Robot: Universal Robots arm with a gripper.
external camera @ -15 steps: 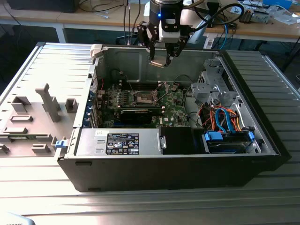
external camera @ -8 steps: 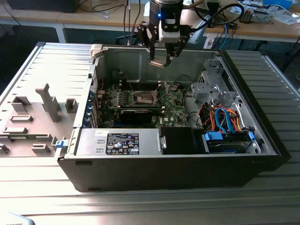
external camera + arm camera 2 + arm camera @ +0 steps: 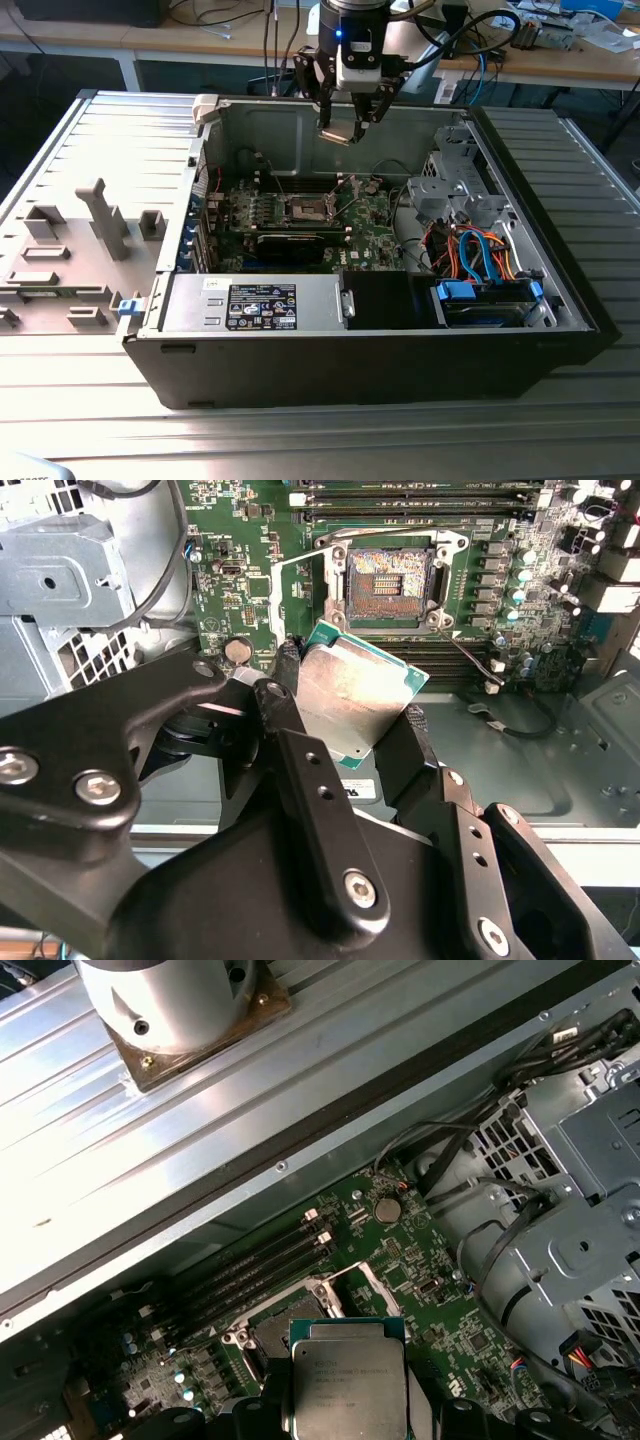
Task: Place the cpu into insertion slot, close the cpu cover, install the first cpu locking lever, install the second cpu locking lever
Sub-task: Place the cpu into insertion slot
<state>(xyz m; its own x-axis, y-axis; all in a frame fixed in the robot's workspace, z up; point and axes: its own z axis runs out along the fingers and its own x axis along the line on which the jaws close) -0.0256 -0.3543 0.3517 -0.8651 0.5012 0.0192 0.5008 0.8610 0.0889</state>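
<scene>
While the tool (image 3: 350, 120) grips the cpu (image 3: 346, 133), upper centre in the exterior view, step 1 is in hand; placing needs squaring w/ insertion slot (image 3: 305, 208), mid-frame.

We take the open computer case (image 3: 380, 340) as our landmark. It sits on a ribbed silver metal table (image 3: 400, 440) that spreads out around it, and we see light glaring on the ribs on the case's near side. Just beside the case, at the exterior view's left, we see a grey panel (image 3: 60, 300) carrying upright grey blocks (image 3: 105, 215). Behind the case stands a long wooden workbench (image 3: 150, 45) on a white leg (image 3: 128, 70), strewn with cables (image 3: 215, 15). Under that bench the floor (image 3: 50, 75) looks dark.
</scene>
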